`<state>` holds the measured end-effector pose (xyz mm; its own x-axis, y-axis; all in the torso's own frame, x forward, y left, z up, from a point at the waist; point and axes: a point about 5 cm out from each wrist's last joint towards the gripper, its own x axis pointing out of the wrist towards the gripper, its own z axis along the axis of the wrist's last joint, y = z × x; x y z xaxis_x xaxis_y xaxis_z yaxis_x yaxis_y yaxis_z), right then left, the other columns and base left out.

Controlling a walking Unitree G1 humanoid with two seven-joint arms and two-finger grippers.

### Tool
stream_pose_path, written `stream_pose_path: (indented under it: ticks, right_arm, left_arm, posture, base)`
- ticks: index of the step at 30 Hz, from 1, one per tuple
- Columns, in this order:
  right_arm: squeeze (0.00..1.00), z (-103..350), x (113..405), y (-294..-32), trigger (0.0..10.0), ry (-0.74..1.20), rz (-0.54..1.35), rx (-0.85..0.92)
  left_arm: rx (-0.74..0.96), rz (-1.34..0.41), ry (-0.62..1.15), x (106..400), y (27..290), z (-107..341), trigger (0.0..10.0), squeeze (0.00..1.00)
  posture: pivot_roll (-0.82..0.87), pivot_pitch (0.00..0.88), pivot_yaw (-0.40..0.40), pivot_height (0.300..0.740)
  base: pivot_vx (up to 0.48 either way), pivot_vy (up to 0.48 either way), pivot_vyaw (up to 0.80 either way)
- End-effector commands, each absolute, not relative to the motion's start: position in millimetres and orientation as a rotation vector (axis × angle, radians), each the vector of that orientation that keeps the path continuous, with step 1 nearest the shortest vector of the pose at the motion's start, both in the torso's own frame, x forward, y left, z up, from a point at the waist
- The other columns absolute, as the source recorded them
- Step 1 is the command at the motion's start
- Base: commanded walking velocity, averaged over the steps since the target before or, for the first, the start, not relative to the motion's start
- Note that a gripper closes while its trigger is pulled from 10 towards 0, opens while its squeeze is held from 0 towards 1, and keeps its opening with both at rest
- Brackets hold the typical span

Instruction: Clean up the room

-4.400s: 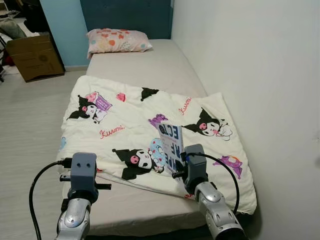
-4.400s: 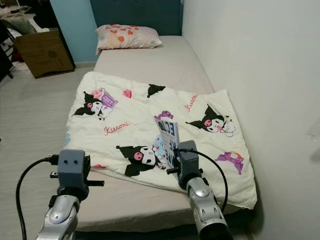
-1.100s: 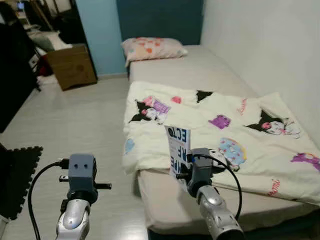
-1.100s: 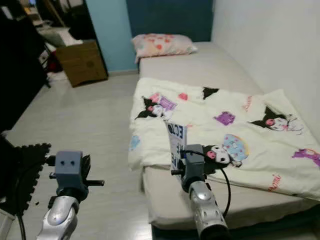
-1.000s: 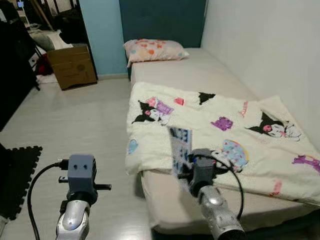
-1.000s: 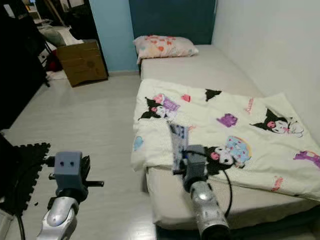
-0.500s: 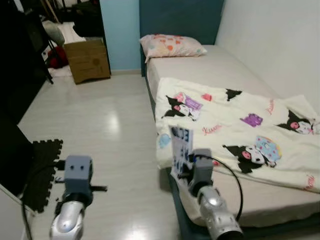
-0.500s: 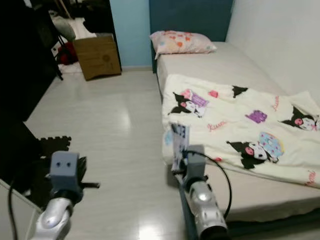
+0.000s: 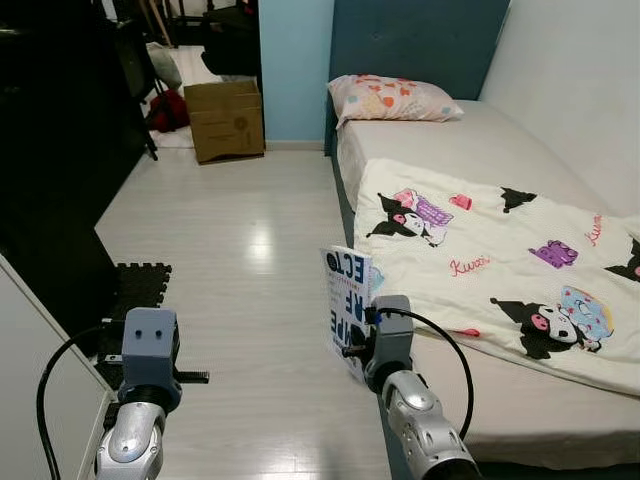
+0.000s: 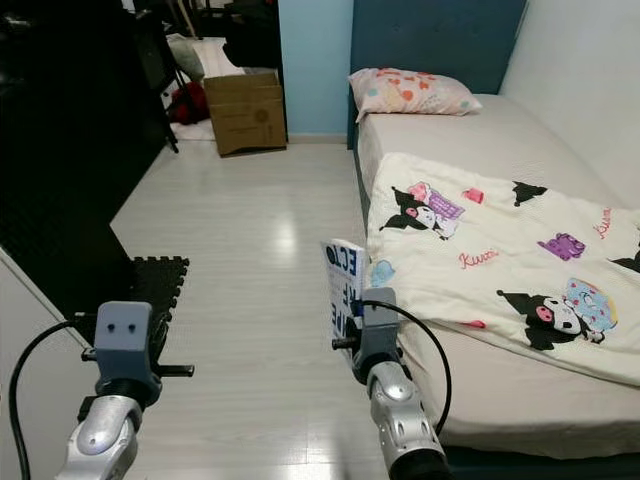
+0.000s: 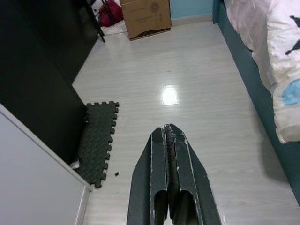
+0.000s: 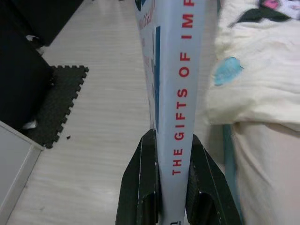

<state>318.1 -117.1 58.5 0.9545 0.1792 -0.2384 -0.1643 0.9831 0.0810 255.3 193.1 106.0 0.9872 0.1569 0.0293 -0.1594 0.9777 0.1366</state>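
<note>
My right gripper is shut on a white and blue book, held upright in front of me over the pale floor beside the bed. Its spine carries red letters and runs between the two black fingers. My left gripper is shut with nothing in it, held low at the left above the floor, near a dark foam mat.
A bed with a cartoon-print blanket and a flowered pillow fills the right side. A cardboard box stands at the far wall. Dark furniture lines the left, with a white cabinet edge near me.
The camera has swung left, away from the bed and toward the open floor. The book stays gripped upright in my right gripper; the left arm holds its pose.
</note>
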Motion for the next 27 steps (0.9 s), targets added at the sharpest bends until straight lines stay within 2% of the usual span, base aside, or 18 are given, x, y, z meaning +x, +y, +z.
stream_pose_path:
  ticks: [1,15,27]
  right_arm:
    - [0.00,62.4,320.0,-122.0,10.0,0.212,0.154,0.063]
    - [0.00,64.8,322.8,-121.9,10.0,0.204,0.149,0.065]
    - [0.00,66.5,323.4,-124.2,10.0,0.194,0.155,0.058]
  left_arm:
    - [0.154,0.168,-0.025,256.2,192.0,107.2,10.0,0.00]
    - [0.161,0.216,-0.008,258.2,200.6,105.6,10.0,0.00]
    - [0.123,0.194,-0.026,257.7,191.8,105.2,10.0,0.00]
  posture:
    - [0.02,0.103,-0.009,0.740]
    - [0.02,0.105,-0.007,0.740]
    - [0.01,0.106,-0.014,0.740]
  base:
    - [0.000,0.000,0.00]
    - [0.000,0.000,0.00]
    - [0.000,0.000,0.00]
